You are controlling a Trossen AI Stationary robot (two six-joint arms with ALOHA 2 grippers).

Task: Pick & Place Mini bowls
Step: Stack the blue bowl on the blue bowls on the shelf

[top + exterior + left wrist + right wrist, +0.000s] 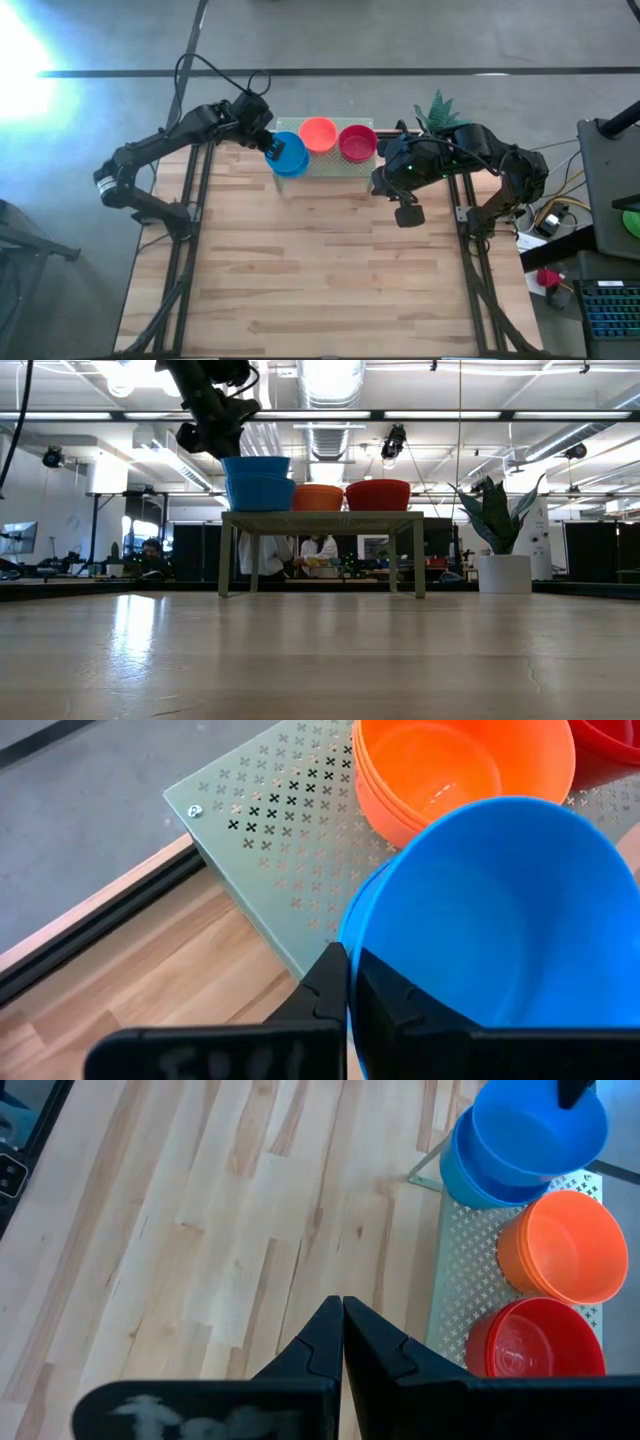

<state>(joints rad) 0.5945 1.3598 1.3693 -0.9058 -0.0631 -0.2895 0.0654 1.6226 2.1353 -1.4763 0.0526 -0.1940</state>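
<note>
Your left gripper [268, 147] has pinched the rim of the top round blue plastic mini bowl [290, 152], setting it down onto the blue stack.

The perforated metal stand [345, 166] at the table's far edge carries three stacks: blue at left, orange bowls [318, 133] in the middle, red bowls [357, 142] at right. I judge two blue; the others can't be counted. Next, open and let the held bowl settle into the blue stack. Your right gripper [407, 214] waits closed, right of the stand.
</note>
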